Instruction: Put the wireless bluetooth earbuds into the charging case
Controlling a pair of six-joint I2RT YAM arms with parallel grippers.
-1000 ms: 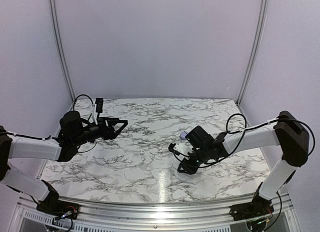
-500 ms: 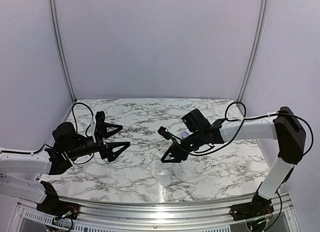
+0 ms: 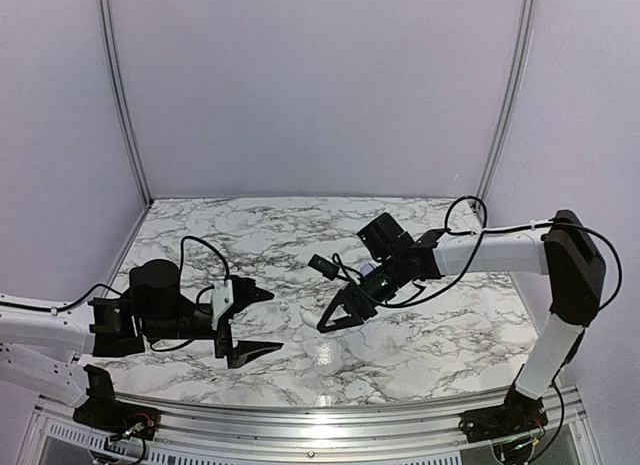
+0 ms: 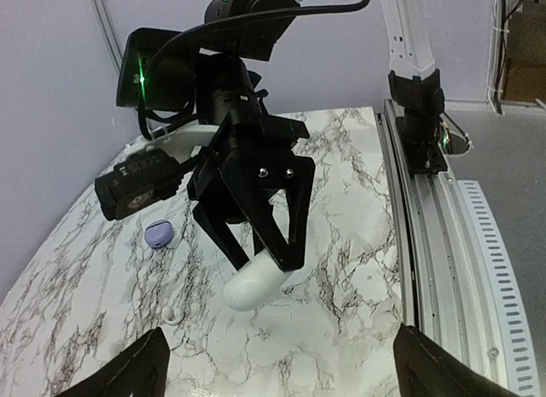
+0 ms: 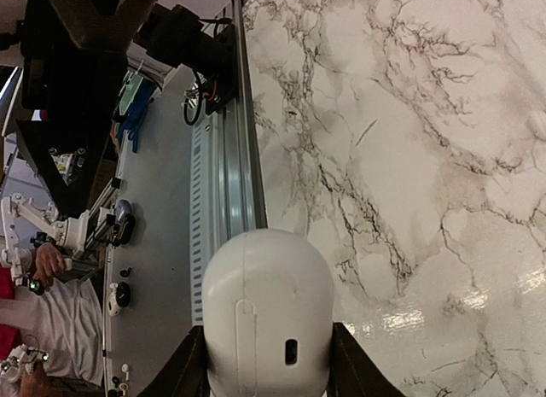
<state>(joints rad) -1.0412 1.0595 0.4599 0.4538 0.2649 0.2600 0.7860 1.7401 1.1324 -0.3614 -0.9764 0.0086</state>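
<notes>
The right gripper [image 4: 264, 262] clamped the case [image 5: 267, 316] above the tabletop's [image 3: 300, 230] middle; the wide-open left gripper [image 3: 270, 322] likely had to go to the case next

I'm seeing a marbled white tabletop [image 3: 300, 225] spreading beneath both jaws, light glaring off it beside the right pair. Plain lilac walls [image 3: 320, 85] are rising beyond them.

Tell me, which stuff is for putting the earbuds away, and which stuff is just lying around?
For the job:
- white charging case, gripped by the right gripper
- small whitish earbud on the marble table
- lilac rounded piece, bud or case I cannot tell
- open left gripper

Just there:
- metal rail
- right arm's black base
</notes>
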